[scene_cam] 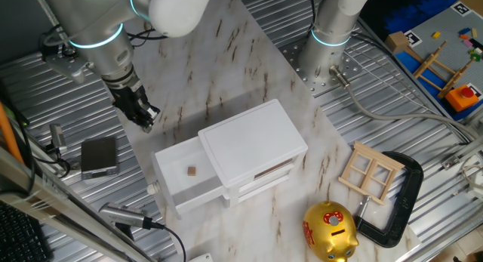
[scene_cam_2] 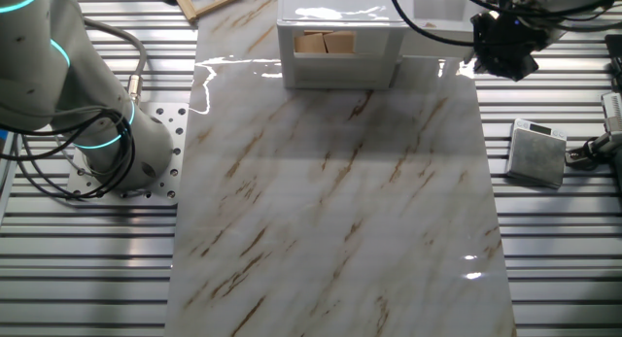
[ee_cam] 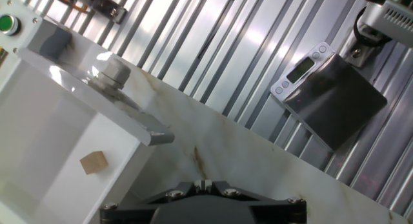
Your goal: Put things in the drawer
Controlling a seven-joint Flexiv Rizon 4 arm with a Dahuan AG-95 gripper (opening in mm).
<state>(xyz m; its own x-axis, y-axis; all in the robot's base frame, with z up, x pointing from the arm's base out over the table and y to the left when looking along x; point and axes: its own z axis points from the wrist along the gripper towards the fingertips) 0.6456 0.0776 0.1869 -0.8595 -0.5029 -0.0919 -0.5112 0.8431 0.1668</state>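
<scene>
Hand view: the dark base of the gripper [ee_cam: 203, 201] shows along the bottom edge; the closed fingertips show at the bottom centre.
Gripper state: in one fixed view the gripper [scene_cam: 146, 115] hangs clear of the drawer, and nothing shows between its fingers; the fingers are closed.
Gripper place: up and to the side of the drawer's open end, apart from it, over the marble board [scene_cam: 226, 73].
Drawer: the top drawer [scene_cam: 167, 170] of the white cabinet [scene_cam: 253, 141] is pulled out, its knob [ee_cam: 111, 71] on the front panel facing away from the cabinet.
Block place: the small brown block [scene_cam: 192, 171] lies on the drawer floor, near the middle, touching no wall; the hand view shows it [ee_cam: 93, 162] just behind the front panel.
Block look: tiny, light tan-brown, cube-like with flat faces and crisp edges, like plain wood; far smaller than the drawer around it.
Step in hand: judging by how things lie, the block is already placed, and what may remain is closing the drawer or fetching another thing.
Doing it well: if closing, meet the front panel squarely near the knob and push straight toward the cabinet, slowly, so the light block does not slide or jam and the cabinet does not shift on the board.
Nearby: a small scale [scene_cam: 99, 155] lies beside the drawer, off the board.
</scene>
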